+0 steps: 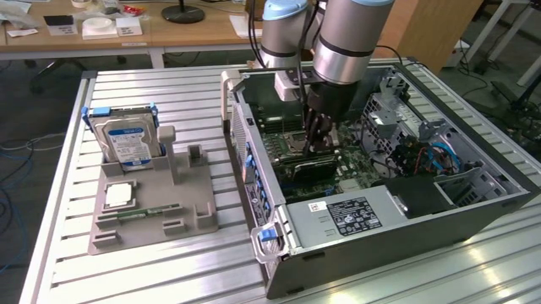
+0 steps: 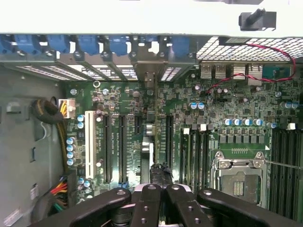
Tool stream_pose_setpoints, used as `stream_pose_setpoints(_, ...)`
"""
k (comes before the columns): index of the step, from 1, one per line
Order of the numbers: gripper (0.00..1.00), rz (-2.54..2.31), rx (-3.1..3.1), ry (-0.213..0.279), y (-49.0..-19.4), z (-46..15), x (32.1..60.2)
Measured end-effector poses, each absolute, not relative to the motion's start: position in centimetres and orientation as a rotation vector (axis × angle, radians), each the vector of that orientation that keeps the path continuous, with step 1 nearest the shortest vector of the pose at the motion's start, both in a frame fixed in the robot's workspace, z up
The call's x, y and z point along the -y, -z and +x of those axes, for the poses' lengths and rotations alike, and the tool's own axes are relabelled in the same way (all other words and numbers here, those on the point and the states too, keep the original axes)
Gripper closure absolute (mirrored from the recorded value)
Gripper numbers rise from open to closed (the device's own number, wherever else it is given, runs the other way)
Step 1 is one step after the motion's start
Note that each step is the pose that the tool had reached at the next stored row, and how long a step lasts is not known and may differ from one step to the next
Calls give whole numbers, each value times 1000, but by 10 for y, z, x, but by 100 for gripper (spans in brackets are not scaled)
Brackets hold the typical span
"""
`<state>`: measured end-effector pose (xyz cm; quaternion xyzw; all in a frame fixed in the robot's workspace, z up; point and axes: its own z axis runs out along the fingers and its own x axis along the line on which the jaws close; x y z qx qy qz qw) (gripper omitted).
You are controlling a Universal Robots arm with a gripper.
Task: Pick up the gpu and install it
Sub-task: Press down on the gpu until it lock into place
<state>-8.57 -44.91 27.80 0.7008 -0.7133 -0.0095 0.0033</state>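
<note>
The gpu (image 2: 150,142) is a thin card seen edge-on. It stands upright on the green motherboard (image 2: 227,118), in line with the long black expansion slots. Its metal end bracket (image 2: 150,82) reaches the rear slot openings of the case. My gripper (image 2: 160,187) is shut on nothing, above the card. In the exterior view the gripper (image 1: 321,142) reaches down into the open computer case (image 1: 381,221), and the dark gpu (image 1: 306,167) sits low below it. I cannot tell whether the card is fully seated.
An empty CPU socket (image 2: 239,177) and memory slots (image 2: 284,165) lie beside the card. Cables (image 2: 61,189) and a drive cage (image 1: 397,120) crowd the case. On the table at the exterior view's left, a grey holder (image 1: 182,218) carries a blue-labelled hard drive (image 1: 127,139) and a memory stick (image 1: 148,213).
</note>
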Motion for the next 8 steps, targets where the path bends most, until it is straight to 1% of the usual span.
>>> stream_pose_setpoints(8,89,2196,2237,29,-273,-87,451)
